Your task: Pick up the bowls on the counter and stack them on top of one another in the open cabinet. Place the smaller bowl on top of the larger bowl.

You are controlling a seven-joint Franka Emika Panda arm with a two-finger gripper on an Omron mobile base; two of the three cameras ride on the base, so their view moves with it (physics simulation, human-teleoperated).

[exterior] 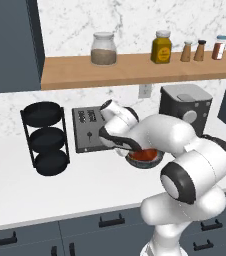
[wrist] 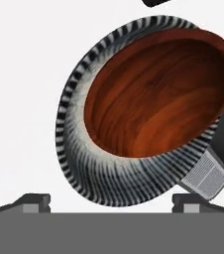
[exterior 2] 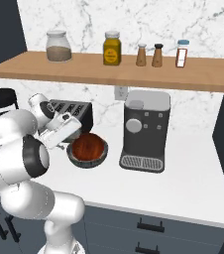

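- The gripper hovers just beside the bowls, its fingertips spread wide and holding nothing.
- The smaller bowl sits nested inside the larger bowl, directly ahead of the hand, on the counter.
- The larger bowl's striped rim shows part of the way round the red-brown one.
- A coffee machine stands just beside the bowls; a toaster is close behind.
- Bare counter lies open on the hand's other side.
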